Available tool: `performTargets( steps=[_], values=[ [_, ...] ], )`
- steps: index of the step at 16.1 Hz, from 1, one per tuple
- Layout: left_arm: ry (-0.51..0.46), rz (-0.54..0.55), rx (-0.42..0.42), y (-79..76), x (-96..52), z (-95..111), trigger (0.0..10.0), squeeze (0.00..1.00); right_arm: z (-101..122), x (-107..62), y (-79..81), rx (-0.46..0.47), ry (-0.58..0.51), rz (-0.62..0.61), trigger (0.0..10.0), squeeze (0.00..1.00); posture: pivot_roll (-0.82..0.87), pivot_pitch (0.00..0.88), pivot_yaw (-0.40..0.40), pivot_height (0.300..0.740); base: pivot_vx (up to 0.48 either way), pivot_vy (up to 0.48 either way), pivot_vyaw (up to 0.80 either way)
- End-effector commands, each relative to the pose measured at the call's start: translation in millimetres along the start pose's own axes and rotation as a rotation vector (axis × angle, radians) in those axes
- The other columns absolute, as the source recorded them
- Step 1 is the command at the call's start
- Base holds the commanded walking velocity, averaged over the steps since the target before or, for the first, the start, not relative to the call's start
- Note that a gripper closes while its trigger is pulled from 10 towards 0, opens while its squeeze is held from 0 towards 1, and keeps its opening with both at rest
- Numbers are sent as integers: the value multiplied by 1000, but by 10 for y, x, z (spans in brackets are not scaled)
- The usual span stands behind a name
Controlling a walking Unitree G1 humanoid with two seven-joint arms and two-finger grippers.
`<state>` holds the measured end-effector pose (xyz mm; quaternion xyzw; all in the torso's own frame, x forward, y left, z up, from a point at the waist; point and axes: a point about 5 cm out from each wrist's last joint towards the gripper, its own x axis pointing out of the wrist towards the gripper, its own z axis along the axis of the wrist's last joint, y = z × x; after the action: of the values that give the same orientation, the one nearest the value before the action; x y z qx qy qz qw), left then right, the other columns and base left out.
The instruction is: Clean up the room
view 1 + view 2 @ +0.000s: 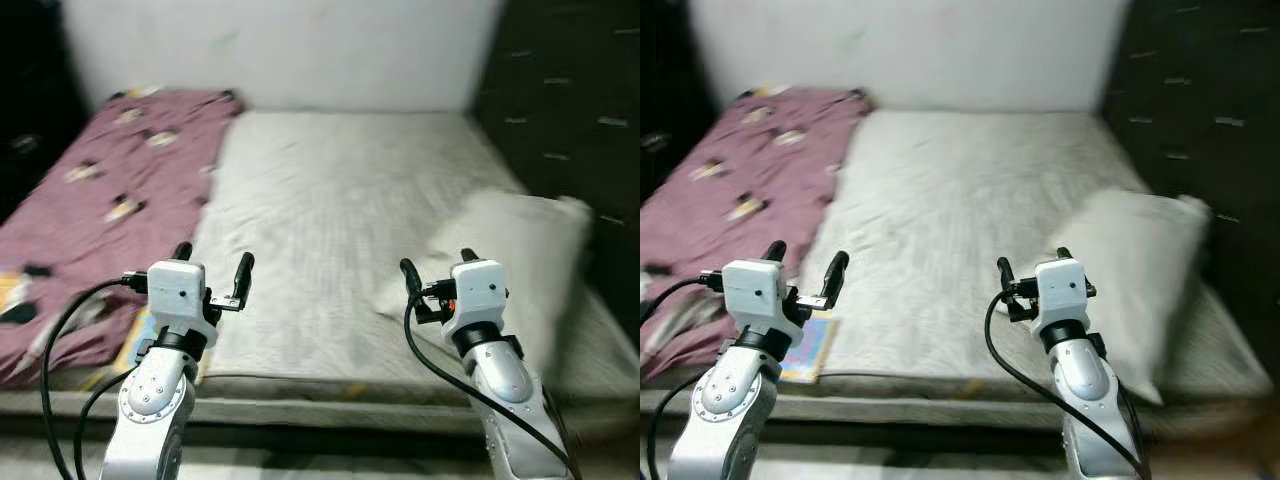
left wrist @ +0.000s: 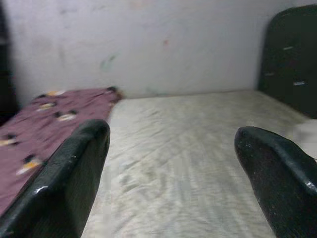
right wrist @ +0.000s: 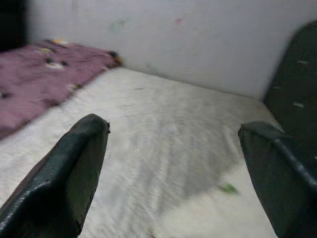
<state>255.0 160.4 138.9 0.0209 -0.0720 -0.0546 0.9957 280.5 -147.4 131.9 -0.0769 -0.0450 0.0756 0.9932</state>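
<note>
Both arms raised before the bed, grippers empty.

The left gripper (image 1: 213, 264) and right gripper (image 1: 437, 262) are held up side by side over the near edge of the bed (image 1: 330, 190), forearms rising from below, fingers pointing toward the far wall (image 1: 280, 45). Each has its fingers spread wide with nothing between them. Just beyond and to the right of the right gripper a pale pillow (image 1: 510, 265) lies on the mattress. To the left of the left gripper spreads a maroon patterned blanket (image 1: 100, 200); below that gripper, at the mattress edge, lies a colourful book (image 1: 808, 350). A dark headboard (image 1: 570, 110) stands to the right of the right gripper.
</note>
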Motion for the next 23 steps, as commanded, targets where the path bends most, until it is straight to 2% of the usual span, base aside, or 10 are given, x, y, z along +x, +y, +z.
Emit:
performTargets(
  steps=[1,4,7,9,13,18,23],
  values=[
    [-5,-20,-4,-39,21,9,10000,0,-6,-17,-40,-6,-3,-9,10000,0,-12,0,17,740,371,0,0],
    [-3,-7,-1,-35,28,6,10000,0,-21,-14,-44,-8,0,-12,10000,0,-12,0,17,740,311,0,0],
    [1,26,-1,-18,37,-3,10000,0,-47,-24,-51,8,4,-19,10000,0,-12,0,17,740,0,0,0],
    [4,25,2,-16,45,-4,10000,0,-41,-19,-46,-17,-1,-10,10000,0,-12,0,16,740,0,0,0],
    [-7,-2,-6,-44,43,7,10000,0,-36,-9,-30,-23,-12,0,10000,0,-11,0,14,740,68,0,775],
    [-3,-2,-9,-48,41,2,10000,0,-45,-4,-26,-22,-10,-1,10000,0,-12,0,14,740,301,0,0],
    [11,24,2,-39,60,-17,10000,0,-47,6,-27,-11,-13,-8,10000,0,-12,0,15,740,0,0,0]
  ],
)
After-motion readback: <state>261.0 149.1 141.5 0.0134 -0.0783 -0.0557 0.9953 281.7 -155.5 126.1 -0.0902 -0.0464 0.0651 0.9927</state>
